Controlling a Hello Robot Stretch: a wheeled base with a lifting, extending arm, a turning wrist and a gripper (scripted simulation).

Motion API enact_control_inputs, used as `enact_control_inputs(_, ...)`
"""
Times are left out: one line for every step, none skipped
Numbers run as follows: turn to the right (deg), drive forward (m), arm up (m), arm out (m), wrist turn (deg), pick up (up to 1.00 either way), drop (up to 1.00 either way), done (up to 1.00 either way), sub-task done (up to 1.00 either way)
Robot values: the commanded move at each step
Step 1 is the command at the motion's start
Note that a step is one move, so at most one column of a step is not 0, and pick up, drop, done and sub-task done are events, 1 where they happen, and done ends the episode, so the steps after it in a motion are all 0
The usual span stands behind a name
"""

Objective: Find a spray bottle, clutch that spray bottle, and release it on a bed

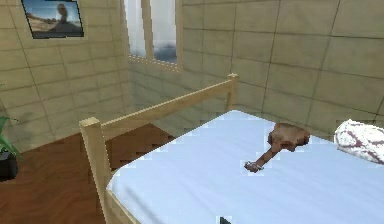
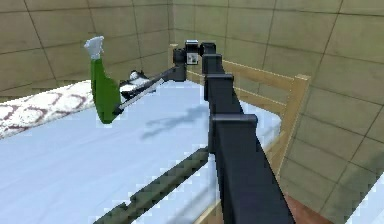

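While the arm [image 2: 235,140] lies out over the bed [image 2: 60,170], the gripper [image 2: 124,97] holds the green spray bottle [image 2: 101,85] at its finger end. The bottle hangs upright, clear of the sheet, with the mattress directly below it. Finger setting: can't tell.

In the forward view the bed [image 1: 190,170] runs from the bottom edge toward the far wall, with its footboard [image 1: 160,105] on the left side. An instrument like a guitar [image 1: 280,145] lies on the mattress right of the middle, and a pillow [image 1: 362,140] lies farther right, near the wall. A potted plant [image 1: 6,145] stands on the floor at the left edge. On the left wall hangs a picture [image 1: 52,17], with a window [image 1: 152,28] to its right. In the arm side view the arm [image 2: 235,130] reaches out over the mattress. At its far end the pincer [image 2: 128,96] holds the spray bottle [image 2: 101,85] above the bed, clear of it. A long thin object [image 2: 160,190] lies on the mattress left of the arm.
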Motion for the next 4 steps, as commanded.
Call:
enact_control_inputs(0.0, 0.0, -0.02, 0.0, 0.0, 0.0, 0.0, 0.0, 0.0)
enact_control_inputs(0.0, 0.0, -0.32, 0.0, 0.0, 0.0, 0.0, 0.0, 0.0)
enact_control_inputs(0.0, 0.0, 0.0, 0.0, 0.0, 0.0, 1.0, 0.0, 0.0)
enact_control_inputs(0.0, 0.0, 0.02, 0.0, 0.0, 0.0, 0.0, 0.0, 0.0)
